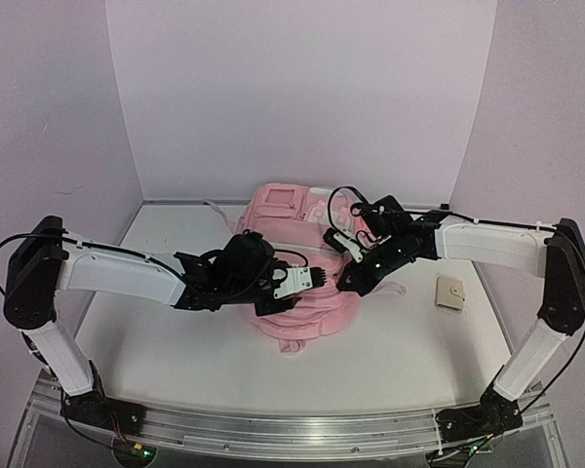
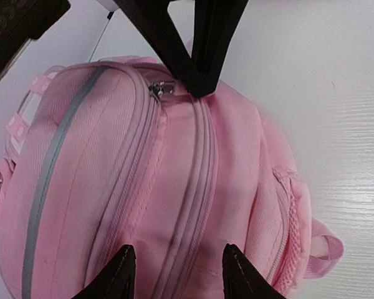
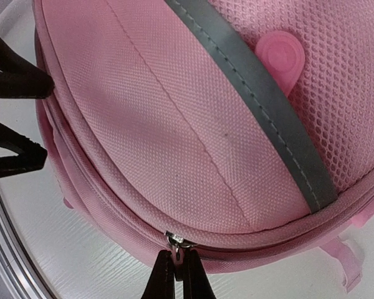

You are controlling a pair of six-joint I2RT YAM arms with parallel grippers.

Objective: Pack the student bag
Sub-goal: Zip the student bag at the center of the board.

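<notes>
Your right gripper (image 3: 178,260) is pinched shut on the small silver zipper pull (image 3: 174,240) at the rounded end of the large soft pink fabric student bag (image 1: 294,220). Your left gripper (image 2: 177,271) has its jaws apart, one to each side of the zip line on the bag's curved side. I cannot tell whether its tips press into the fabric.

The step looks like opening the main zip so the bag can be packed. To do it well, draw the pull along the curve of the track, not up and away from it, or the soft fabric will likely lift with it. Bring your left jaws down on the cloth behind the slider so the track is taut. If the bag slides on the white table (image 1: 175,327), brace harder before pulling further.

The bag lies flat in the middle of the table, between the two grippers, with its front face and grey reflective stripe (image 3: 262,106) up. Its long axis runs from the back wall towards the arm bases. The end with the pale patch (image 1: 283,202) points to the wall, and the rounded end with the zipper pull points towards you. A small beige wallet-like pouch (image 1: 453,292) sits well apart on the right.
</notes>
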